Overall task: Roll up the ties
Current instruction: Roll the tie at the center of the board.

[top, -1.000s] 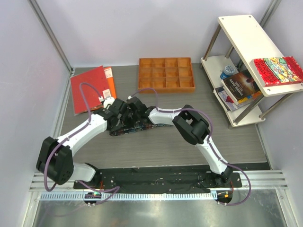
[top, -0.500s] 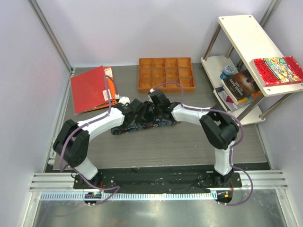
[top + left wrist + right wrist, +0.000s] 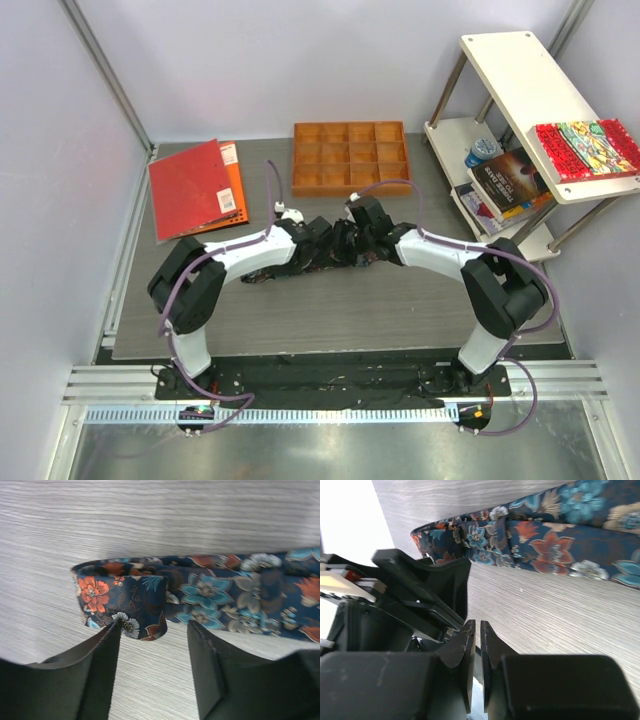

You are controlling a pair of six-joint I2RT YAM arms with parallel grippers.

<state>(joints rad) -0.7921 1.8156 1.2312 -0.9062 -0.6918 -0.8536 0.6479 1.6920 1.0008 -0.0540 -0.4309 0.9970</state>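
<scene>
1. Upper left of the top view: one red folder point(image 3: 188, 188) lies flat on the grey table point(image 3: 330, 315). An orange sheet shows under its right edge.
2. Two arms are in view, and both reach in to the middle of the frame.
3. Left gripper point(image 3: 322, 243): in the left wrist view it point(image 3: 155, 630) stands open, with two dark fingers point(image 3: 100, 665) well apart. Nothing is clamped. The left fingertip meets the lower edge of the tie's folded end.
4. One tie point(image 3: 270, 277), navy with a floral print, lies flat on the table at mid-frame. It runs left to right under both grippers.
   - Left wrist view: its end point(image 3: 122, 600) is doubled back over itself in one fold, at the centre left of that frame.
   - Right wrist view: the tie point(image 3: 545, 540) crosses the upper right.
5. Upper centre: one wooden tray point(image 3: 351, 157) with twelve compartments, in three rows of four. It sits apart from the tie.
6. Right gripper point(image 3: 352, 243): its two fingers point(image 3: 476, 625) are closed to a thin slit with nothing between them. They sit just beside the left gripper and clear of the cloth.
7. Right side: one white shelf rack point(image 3: 510, 70).
   - One red patterned book point(image 3: 585, 148) lies on a board.
   - One stack of books point(image 3: 510, 185) is below it; I cannot tell how many.
   - One blue-topped tin point(image 3: 483, 152) is there too.
</scene>
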